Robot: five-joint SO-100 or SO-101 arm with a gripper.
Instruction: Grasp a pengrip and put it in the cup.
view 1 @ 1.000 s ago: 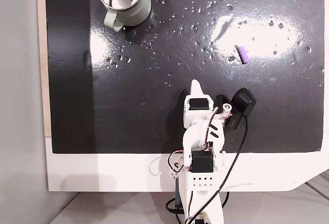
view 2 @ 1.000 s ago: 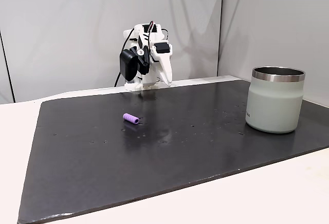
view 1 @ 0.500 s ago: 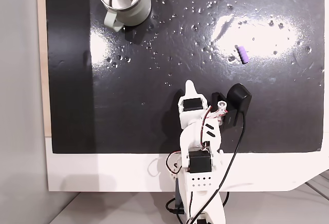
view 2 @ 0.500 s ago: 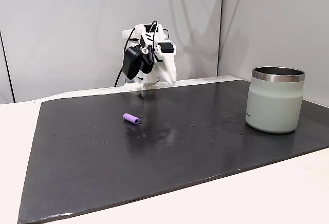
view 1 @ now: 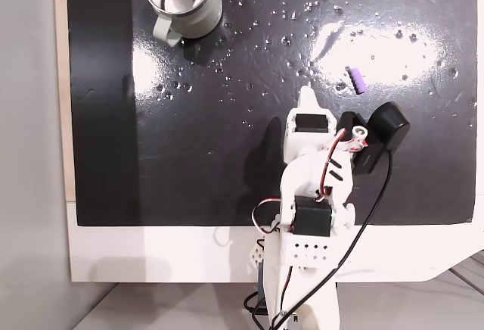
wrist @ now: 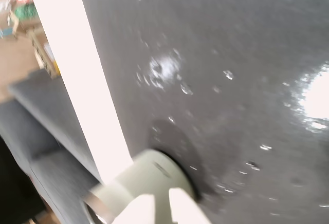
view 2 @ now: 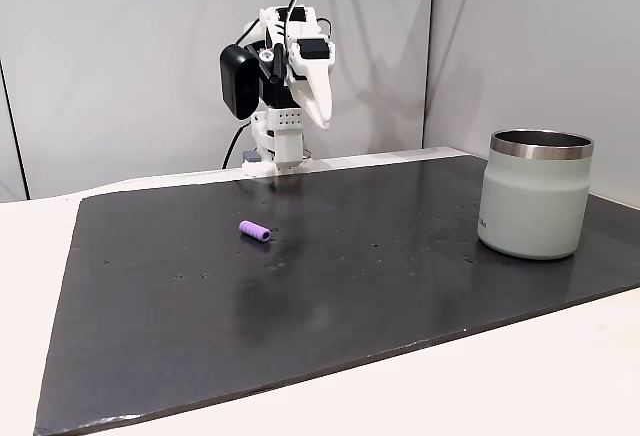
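Right of raised gripper [view 1: 307, 97], pengrip [view 1: 356, 79], apart on mat [view 1: 189, 141]

A plain test bench, like a lab or hobby robotics corner: a white worktop [view 2: 30, 246] carries a black mat [view 2: 350, 286] speckled with droplets, a small white arm [view 1: 310, 209] with exposed wires is mounted at its edge, and bare grey partition panels [view 2: 120, 56] stand behind.

Black mat [view 1: 189, 156] lay flat on the white desk [view 1: 151, 254]; small water droplets [view 1: 291, 14] were scattered across its glossy surface.
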